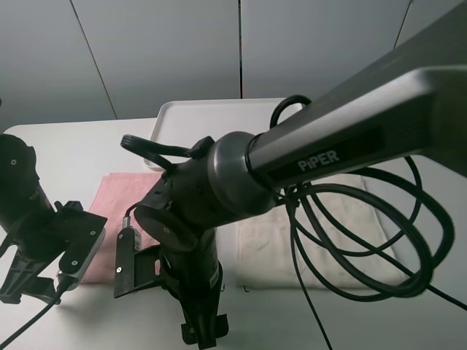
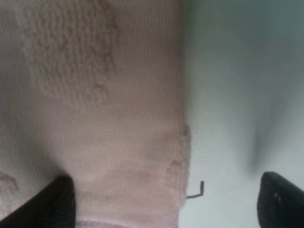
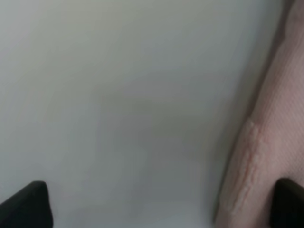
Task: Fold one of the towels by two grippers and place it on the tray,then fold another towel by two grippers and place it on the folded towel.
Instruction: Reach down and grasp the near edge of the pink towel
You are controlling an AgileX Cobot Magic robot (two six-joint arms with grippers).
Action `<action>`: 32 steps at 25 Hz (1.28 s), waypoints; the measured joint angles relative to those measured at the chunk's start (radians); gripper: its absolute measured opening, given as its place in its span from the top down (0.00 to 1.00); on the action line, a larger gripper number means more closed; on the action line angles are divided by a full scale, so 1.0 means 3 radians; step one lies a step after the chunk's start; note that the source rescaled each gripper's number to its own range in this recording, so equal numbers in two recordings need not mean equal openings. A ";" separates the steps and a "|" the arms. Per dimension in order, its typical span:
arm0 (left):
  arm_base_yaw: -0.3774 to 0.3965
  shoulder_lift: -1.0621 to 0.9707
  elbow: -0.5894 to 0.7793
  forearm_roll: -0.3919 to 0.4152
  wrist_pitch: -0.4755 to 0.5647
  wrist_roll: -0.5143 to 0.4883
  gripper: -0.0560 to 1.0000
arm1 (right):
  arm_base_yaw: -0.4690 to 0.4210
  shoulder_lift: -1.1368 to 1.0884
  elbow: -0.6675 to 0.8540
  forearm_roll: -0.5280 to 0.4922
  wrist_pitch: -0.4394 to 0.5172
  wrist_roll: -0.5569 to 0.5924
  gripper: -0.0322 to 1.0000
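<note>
A pink towel (image 1: pixel 117 208) lies flat on the left of the table and a cream towel (image 1: pixel 343 233) lies flat on the right. A white tray (image 1: pixel 219 117) stands behind them. My left gripper (image 1: pixel 25 284) hangs low at the pink towel's front left. In the left wrist view it (image 2: pixel 166 204) is open, with one fingertip over the pink towel (image 2: pixel 104 118) and the other over bare table. My right gripper (image 1: pixel 204 328) reaches across to the pink towel's front right. In the right wrist view it (image 3: pixel 156 204) is open and empty, straddling the pink towel's edge (image 3: pixel 280 142).
The right arm's thick link and black cables (image 1: pixel 365 233) cross over the cream towel and hide part of it. A small dark mark (image 2: pixel 197 190) is on the table by the pink towel's edge. The grey wall panels stand behind the table.
</note>
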 joint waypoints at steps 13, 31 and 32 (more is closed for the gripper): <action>0.0000 0.0000 0.0000 0.0000 0.0000 -0.0006 0.01 | 0.0000 0.0008 -0.0008 -0.0047 -0.0108 0.0032 0.56; -0.0006 -0.0065 0.0260 0.0232 -0.0464 -0.0228 0.06 | 0.0003 0.0035 -0.0022 -0.0495 -0.0256 0.0577 0.96; -0.0006 -0.0065 0.0268 0.0246 -0.0508 -0.0278 0.10 | 0.0003 0.0035 -0.0022 -0.0495 -0.0256 0.0577 0.96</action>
